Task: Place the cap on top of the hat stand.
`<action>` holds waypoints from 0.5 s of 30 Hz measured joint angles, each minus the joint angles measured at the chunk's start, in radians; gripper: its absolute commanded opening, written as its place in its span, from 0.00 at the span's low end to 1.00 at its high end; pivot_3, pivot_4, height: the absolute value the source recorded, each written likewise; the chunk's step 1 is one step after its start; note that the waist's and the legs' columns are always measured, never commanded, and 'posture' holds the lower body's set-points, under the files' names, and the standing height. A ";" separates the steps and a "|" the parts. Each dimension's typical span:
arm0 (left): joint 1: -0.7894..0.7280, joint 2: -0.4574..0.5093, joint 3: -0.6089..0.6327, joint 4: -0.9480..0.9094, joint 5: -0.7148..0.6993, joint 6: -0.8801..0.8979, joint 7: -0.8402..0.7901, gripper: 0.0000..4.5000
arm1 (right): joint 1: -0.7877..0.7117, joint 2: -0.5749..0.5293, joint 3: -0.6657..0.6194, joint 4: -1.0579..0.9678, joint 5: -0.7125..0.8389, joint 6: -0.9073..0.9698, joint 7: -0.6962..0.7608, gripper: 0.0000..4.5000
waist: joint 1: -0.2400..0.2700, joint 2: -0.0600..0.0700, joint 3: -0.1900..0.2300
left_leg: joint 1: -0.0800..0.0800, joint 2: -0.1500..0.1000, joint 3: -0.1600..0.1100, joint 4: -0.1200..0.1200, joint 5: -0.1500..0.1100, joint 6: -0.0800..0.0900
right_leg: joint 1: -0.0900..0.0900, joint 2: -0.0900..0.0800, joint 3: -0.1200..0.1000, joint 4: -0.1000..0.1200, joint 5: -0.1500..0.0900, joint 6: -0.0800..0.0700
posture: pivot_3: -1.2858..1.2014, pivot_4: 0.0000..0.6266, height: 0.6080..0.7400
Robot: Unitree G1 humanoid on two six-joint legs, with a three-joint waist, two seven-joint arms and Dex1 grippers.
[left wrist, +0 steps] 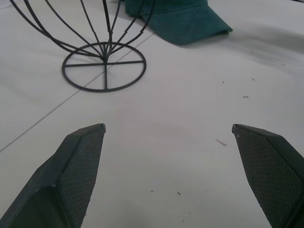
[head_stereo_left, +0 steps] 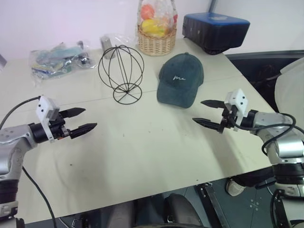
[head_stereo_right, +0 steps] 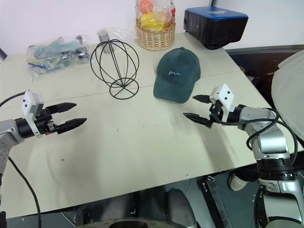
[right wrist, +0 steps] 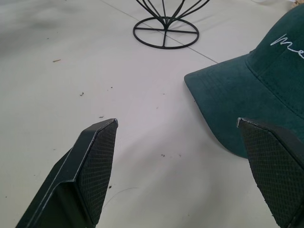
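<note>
On tabletop: cap (head_stereo_left: 181, 80) beside stand (head_stereo_left: 121, 72), untouched.
Left gripper (head_stereo_left: 83, 120): jaws apart, empty, stand ahead.
Right gripper (head_stereo_left: 205, 112): jaws apart, empty, cap brim just ahead.

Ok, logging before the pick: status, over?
Left gripper and right gripper open, empty, above the table. Cap lies flat beside the stand, untouched. Path from cap to stand clear.
</note>
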 measured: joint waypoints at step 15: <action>-0.053 -0.007 0.000 0.031 -0.001 -0.001 0.005 0.99 | 0.011 0.000 -0.009 -0.010 0.011 0.018 -0.011 0.92 | -0.001 0.000 0.000 | 0.000 0.000 0.000 0.000 0.000 0.000 | 0.000 0.000 0.000 0.000 0.000 0.000 | 0.52 0.24 1.00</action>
